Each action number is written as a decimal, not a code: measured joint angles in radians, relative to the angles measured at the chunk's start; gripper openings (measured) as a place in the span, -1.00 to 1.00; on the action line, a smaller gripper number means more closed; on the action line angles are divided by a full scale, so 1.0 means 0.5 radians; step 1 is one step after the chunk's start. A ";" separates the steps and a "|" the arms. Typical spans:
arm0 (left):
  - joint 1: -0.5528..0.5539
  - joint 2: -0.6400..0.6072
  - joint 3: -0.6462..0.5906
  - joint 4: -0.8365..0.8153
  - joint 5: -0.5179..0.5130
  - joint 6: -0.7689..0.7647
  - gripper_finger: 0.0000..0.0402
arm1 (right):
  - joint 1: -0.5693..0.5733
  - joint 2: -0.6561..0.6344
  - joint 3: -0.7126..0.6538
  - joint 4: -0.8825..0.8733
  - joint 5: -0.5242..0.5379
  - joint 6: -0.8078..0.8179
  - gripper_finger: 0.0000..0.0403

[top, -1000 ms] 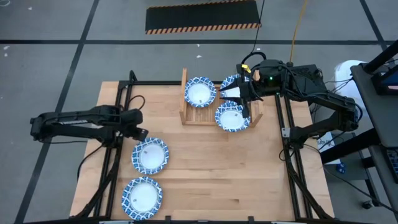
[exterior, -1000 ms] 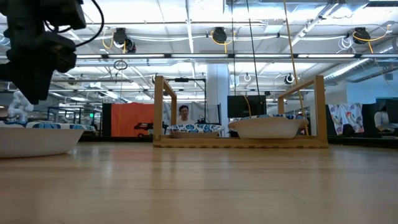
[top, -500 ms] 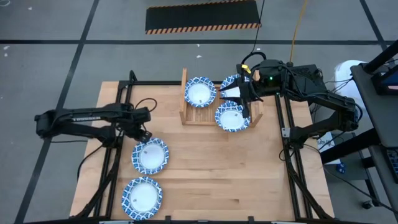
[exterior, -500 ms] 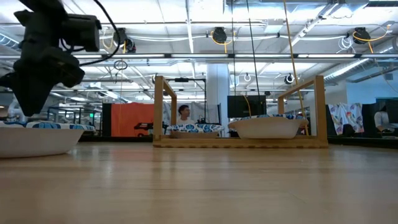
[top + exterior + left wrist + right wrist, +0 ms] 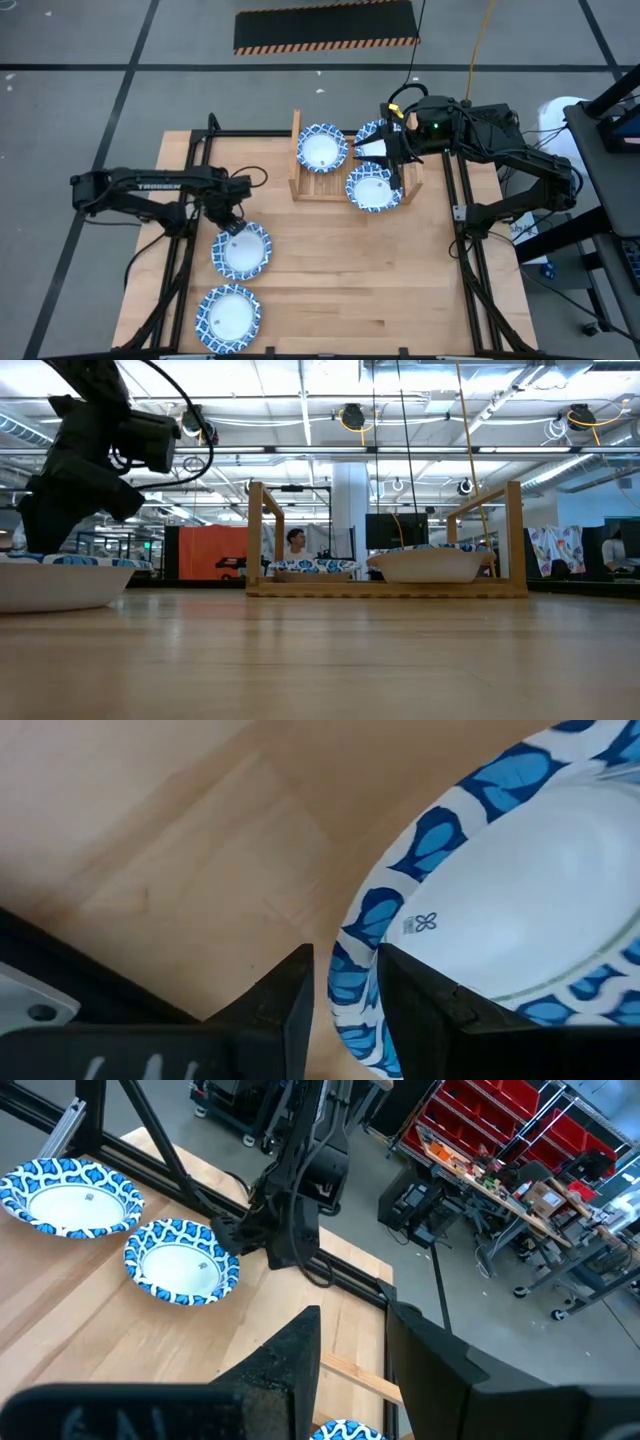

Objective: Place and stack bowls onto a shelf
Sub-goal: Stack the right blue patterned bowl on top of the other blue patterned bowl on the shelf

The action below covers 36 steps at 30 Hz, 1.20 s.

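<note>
The wood table (image 5: 330, 260) filled the middle. The left gripper (image 5: 232, 222), fingers spread around a bowl (image 5: 241, 250) rim, sat lower left. Right gripper (image 5: 392, 160): fingers spread.

A robotics lab inside a big industrial hall.

We see a grey floor with a hazard-striped mat (image 5: 326, 28), cable reels (image 5: 352, 416) hanging from the ceiling, red storage bins (image 5: 500, 1122) on racks, and a cluttered workbench (image 5: 500, 1185) beyond the wooden table (image 5: 330, 270).

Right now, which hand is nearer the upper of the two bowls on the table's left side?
Left. The left hand is at that bowl's rim; the right hand is far off over the shelf.
</note>
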 joint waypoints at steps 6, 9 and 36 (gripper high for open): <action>0.001 0.078 -0.001 0.023 0.050 0.075 -0.41 | 0.000 0.000 0.000 -0.001 0.000 0.000 -0.43; 0.000 0.095 -0.001 0.032 0.101 0.124 -0.41 | 0.000 0.000 -0.001 0.000 0.000 0.000 -0.43; -0.001 0.294 0.001 0.160 0.126 0.281 -0.95 | 0.001 0.000 0.000 0.001 0.001 0.000 -0.43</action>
